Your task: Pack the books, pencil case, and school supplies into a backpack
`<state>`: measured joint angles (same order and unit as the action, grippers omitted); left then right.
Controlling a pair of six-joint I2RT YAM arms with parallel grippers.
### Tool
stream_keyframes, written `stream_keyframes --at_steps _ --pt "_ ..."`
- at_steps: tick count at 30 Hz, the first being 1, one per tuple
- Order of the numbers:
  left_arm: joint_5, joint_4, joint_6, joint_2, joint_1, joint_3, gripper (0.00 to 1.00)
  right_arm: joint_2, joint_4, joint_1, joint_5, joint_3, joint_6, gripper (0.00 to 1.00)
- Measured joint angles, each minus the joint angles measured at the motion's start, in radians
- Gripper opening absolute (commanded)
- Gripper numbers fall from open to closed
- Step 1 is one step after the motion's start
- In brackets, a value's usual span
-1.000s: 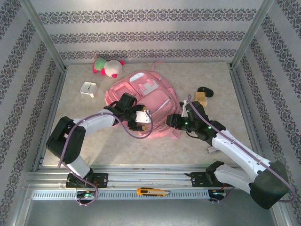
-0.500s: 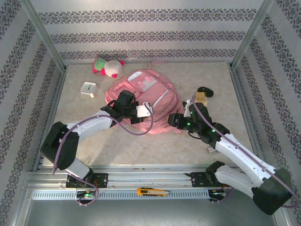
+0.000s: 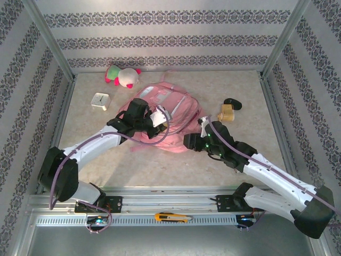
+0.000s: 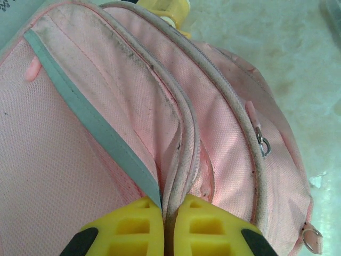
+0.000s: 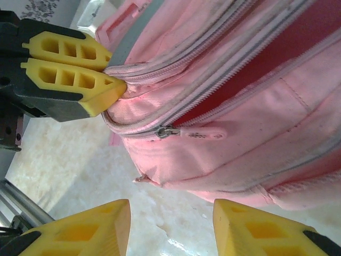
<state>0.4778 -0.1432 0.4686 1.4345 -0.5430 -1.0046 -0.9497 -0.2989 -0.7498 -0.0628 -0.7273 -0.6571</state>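
Two pincers, one backpack [image 3: 178, 106]: getting it open

Left pincer [image 4: 169, 207] is pressed together on a fold of the backpack's pink cloth, right at a zip seam, and the bag spreads out ahead of its tips. From the right wrist the same grip sits up and to the left, yellow fingers [image 5: 101, 95] nipping the rim. Right pincer [image 5: 170, 207] is spread with nothing between its tips. The bag lies just ahead of it, apart from both tips. A zip tag [image 5: 205, 134] hangs straight ahead of that gap, and beyond it a zip line gapes, showing darker red lining [image 5: 266, 58].

Judging from this, the step in hand is opening the bag for packing: one side is held, the other not yet. The next move likely calls for the right pincer to go forward, close on the zip tag or the facing rim, and draw away from the left pincer, which must hold firm. The cloth is soft and may slip or bunch, so a deep bite would help.
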Motion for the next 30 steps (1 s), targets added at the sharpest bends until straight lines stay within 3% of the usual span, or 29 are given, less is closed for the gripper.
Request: stream_keyframes --at_steps 11,21,25,30 --pt "0.043 -0.029 -0.16 -0.039 0.001 0.0 0.0 0.0 0.121 -0.131 0.114 -0.001 0.006 0.44" --pt "0.058 -0.029 -0.232 -0.043 0.002 0.0 0.0 -0.119 0.159 -0.136 0.148 -0.004 -0.053 0.45" --pt "0.061 -0.029 -0.238 -0.048 0.002 0.0 0.0 -0.165 0.151 -0.097 0.117 -0.006 -0.078 0.48" --pt "0.095 -0.029 -0.229 -0.048 0.016 0.0 0.0 -0.118 0.17 0.045 -0.013 0.015 -0.027 0.51"
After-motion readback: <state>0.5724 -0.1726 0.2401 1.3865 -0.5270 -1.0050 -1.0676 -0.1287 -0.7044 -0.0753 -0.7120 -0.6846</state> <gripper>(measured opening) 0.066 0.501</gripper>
